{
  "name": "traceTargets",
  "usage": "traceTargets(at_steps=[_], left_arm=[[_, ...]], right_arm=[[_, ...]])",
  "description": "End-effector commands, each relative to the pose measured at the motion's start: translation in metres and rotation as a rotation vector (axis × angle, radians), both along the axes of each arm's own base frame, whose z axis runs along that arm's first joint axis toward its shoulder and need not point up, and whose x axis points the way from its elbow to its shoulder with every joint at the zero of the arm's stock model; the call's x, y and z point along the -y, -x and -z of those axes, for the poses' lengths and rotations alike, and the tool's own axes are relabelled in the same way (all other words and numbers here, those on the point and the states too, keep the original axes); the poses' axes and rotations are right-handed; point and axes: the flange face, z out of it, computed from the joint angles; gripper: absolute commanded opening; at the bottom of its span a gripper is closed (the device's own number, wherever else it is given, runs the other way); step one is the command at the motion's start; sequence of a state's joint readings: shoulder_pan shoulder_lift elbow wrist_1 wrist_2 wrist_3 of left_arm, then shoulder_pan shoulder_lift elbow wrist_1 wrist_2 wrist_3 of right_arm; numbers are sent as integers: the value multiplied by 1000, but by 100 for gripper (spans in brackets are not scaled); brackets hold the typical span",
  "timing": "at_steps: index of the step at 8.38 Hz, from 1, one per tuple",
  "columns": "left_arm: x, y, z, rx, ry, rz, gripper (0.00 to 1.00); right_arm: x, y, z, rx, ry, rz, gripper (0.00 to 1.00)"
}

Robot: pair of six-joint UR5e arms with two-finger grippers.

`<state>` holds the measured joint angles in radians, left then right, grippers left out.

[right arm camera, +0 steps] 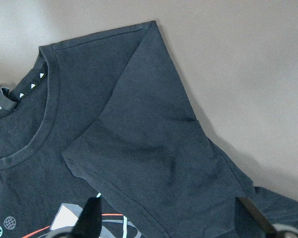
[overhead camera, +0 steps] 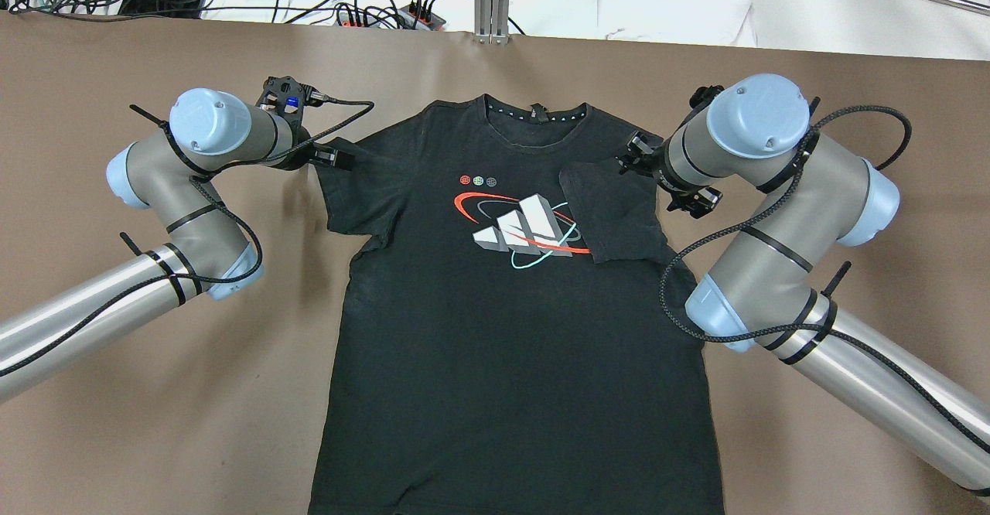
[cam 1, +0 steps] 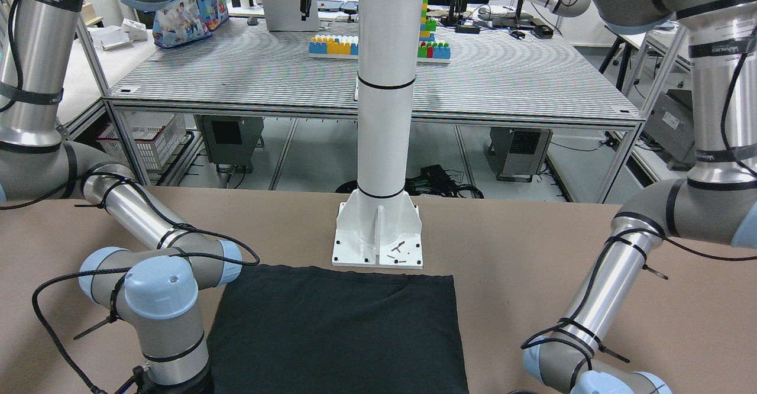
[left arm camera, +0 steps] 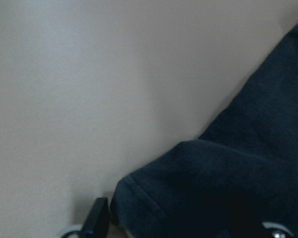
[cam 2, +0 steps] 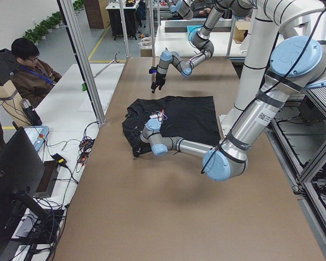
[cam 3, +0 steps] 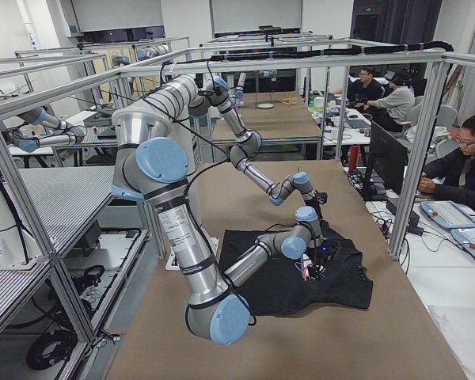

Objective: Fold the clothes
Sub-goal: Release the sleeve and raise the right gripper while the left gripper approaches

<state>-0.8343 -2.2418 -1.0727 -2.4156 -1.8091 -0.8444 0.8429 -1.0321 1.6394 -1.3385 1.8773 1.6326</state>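
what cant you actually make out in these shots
- Left gripper: whether it touches the black t-shirt sleeve; its wrist blocks the overhead view, and the left wrist view is blurred and cropped.
- T-shirt hem: cut off by the overhead view's bottom edge.
- Collar tag text: too small in the right wrist view.

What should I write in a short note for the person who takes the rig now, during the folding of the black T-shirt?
Left gripper: at the T-shirt's left sleeve; the fabric sits at its fingertips, but it is still open.
Right gripper: open above the right shoulder, holding nothing.
T-shirt: flat on the brown table, print up, collar away from the robot.
Done: right sleeve folded in over the chest.
Left: fold the left sleeve, then the body.
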Motion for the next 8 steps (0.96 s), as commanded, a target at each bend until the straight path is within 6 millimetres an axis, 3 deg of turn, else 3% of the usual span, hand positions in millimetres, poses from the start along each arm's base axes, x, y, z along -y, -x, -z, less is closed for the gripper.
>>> traceTargets(at_steps=[1,2,5,8], left_arm=[[-3,-6,3,-3,0,-6,21],[-4,-6,5,-6,-4,-7,0],[-2,-8,15,-3,9,-16,0],[-4,-4,65,6,31,-8,0]], right_arm=[[3,-11,1,-11,-46,44,94],[6,-18,-2,-28,-70,68,94],[21,-52,-11,-71,-121,178,94],[28,-99,-45,-119,-216,317,94]])
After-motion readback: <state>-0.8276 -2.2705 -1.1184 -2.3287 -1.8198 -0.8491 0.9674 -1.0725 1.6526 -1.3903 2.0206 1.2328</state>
